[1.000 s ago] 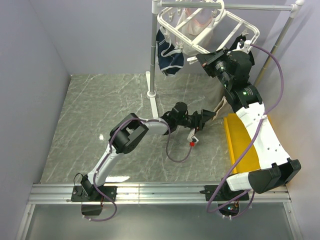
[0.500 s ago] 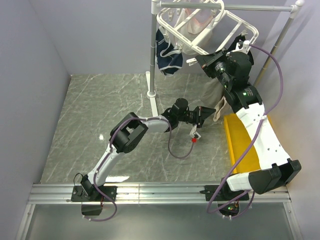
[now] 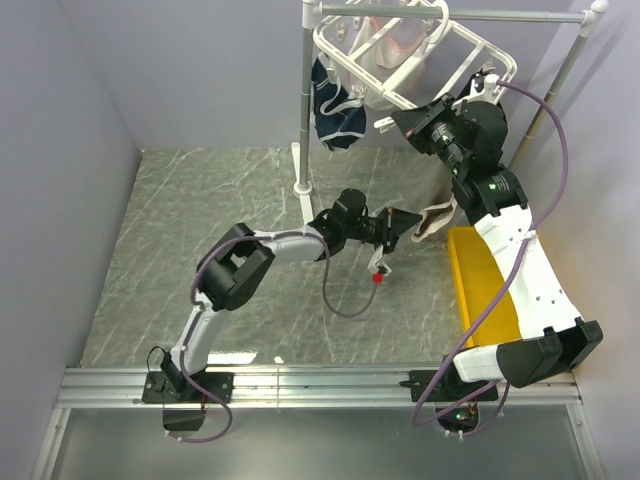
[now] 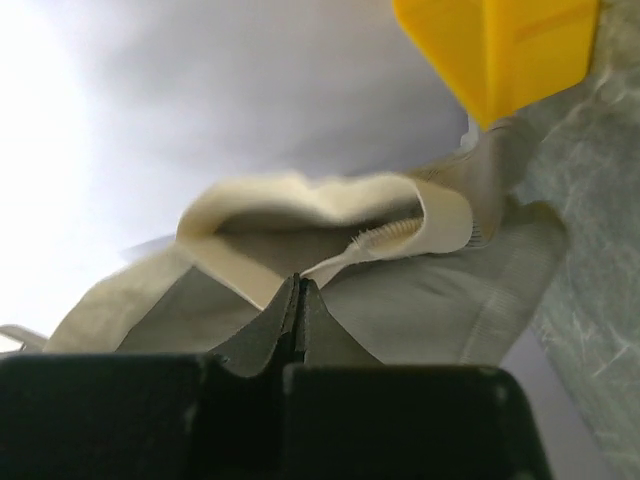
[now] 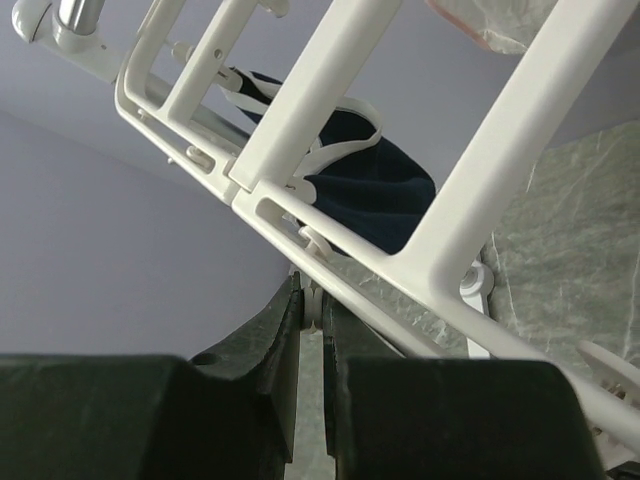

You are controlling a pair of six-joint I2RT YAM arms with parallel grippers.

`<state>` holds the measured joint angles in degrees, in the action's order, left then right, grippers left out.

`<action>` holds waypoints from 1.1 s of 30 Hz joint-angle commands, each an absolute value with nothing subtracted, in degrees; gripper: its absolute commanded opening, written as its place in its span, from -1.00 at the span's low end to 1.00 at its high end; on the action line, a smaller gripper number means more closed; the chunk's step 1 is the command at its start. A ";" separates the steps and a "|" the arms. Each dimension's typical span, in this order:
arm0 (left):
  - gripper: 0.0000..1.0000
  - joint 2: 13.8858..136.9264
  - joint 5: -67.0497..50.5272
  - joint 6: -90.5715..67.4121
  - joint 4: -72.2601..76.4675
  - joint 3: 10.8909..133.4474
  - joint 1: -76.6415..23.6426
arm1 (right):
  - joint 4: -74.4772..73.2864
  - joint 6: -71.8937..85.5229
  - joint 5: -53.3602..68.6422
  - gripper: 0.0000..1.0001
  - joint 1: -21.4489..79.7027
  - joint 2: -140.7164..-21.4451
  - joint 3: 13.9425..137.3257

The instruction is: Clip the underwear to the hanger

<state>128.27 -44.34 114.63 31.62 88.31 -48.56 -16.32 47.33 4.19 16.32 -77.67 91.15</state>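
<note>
desk (image 3: pixel 200 220): grey marble-pattern top
pole stand (image 3: pixel 305 100): upright at the back of the desk, carries the hanger
hanger (image 3: pixel 480 45): white rack, tilted, up by the top bar
yellow box (image 3: pixel 465 270): right side of desk, just beside the underwear
underwear (image 3: pixel 435 218): taupe, beige waistband, bunched, below the hanger
navy briefs (image 3: pixel 335 115): hanging off the hanger's left end
left gripper (image 3: pixel 408 222): fingers together, pinching the underwear fabric by the waistband
right gripper (image 3: pixel 400 122): nearly together, clamped on a clip
clip (image 5: pixel 312 300): white, under the hanger's rail
</note>
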 commanded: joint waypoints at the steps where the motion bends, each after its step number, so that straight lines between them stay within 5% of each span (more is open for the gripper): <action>1: -0.99 120.08 -46.23 124.56 23.05 87.63 -47.64 | -14.59 43.34 11.86 -1.00 16.61 -77.43 94.83; 10: -0.99 110.49 -46.50 107.35 -3.66 92.55 -46.93 | -13.36 38.06 15.37 -1.00 13.28 -76.55 93.78; 17: -0.99 107.49 -50.79 88.35 -7.64 96.06 -44.48 | -11.69 33.67 18.80 -1.00 11.43 -75.32 92.55; 33: -0.99 106.43 -59.15 35.38 12.03 98.69 -36.57 | -10.02 25.67 25.93 -1.00 8.26 -73.39 89.30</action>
